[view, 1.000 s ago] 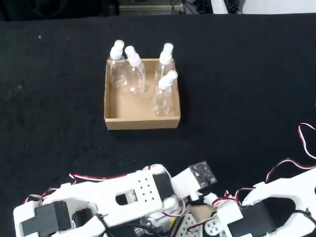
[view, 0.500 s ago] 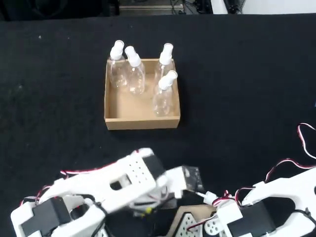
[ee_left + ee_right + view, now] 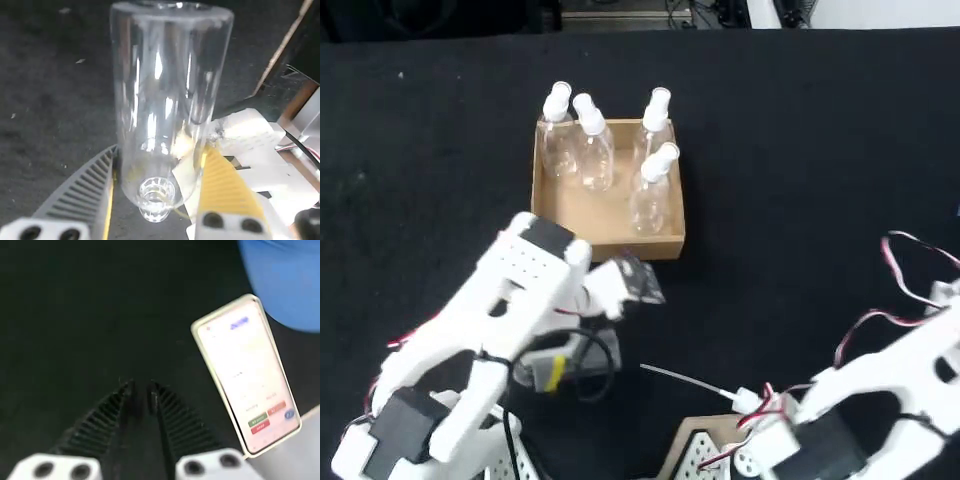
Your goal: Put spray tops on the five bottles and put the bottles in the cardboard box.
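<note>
In left gripper (image 3: 160, 165) | clear bottle (image 3: 170, 90), clamped | near cardboard box (image 3: 608, 248)

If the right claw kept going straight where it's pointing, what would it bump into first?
Probably the black table, straight ahead of the right claw. The phone lies off to one side of that line, so the claw would likely miss it, though depth is hard to judge.
</note>
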{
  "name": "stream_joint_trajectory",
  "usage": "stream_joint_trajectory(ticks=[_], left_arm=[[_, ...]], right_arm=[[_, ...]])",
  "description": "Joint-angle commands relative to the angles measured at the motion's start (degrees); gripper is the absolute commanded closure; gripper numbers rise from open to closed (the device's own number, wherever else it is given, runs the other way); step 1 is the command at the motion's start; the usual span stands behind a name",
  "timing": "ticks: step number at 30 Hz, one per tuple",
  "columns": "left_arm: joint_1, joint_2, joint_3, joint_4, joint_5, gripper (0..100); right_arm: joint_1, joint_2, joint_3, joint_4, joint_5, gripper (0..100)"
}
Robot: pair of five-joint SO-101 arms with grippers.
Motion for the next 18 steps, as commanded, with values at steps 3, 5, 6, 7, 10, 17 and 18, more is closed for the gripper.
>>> stream_joint_trajectory(ticks=[3, 5, 6, 7, 10, 17, 18], left_arm=[[-14.46, -9.58, 0.04, 1.05, -13.19, 94], [-20.62, -11.52, 1.89, 0.97, -19.43, 94], [-23.96, -11.78, 2.77, 0.88, -23.30, 94], [-27.30, -11.87, 3.21, 0.88, -27.08, 94], [-36.44, -11.87, 4.35, 0.09, -36.40, 92], [-47.52, -11.87, 6.73, -6.95, -39.03, 74], [-48.04, -11.87, 7.78, -7.47, -39.21, 74]], right_arm=[[-12.92, -11.30, -0.40, 12.04, 5.27, 98.6], [-19.52, -14.81, 3.74, 14.51, 7.03, 98.6], [-23.47, -16.75, 6.37, 15.47, 7.65, 98.6], [-27.34, -18.86, 9.01, 16.18, 7.82, 98.6], [-39.12, -24.84, 15.87, 19.34, 8.00, 96.2], [-61.10, -34.15, 26.77, 24.35, 18.81, 80.6], [-62.68, -34.42, 28.26, 24.26, 21.10, 80.9]])
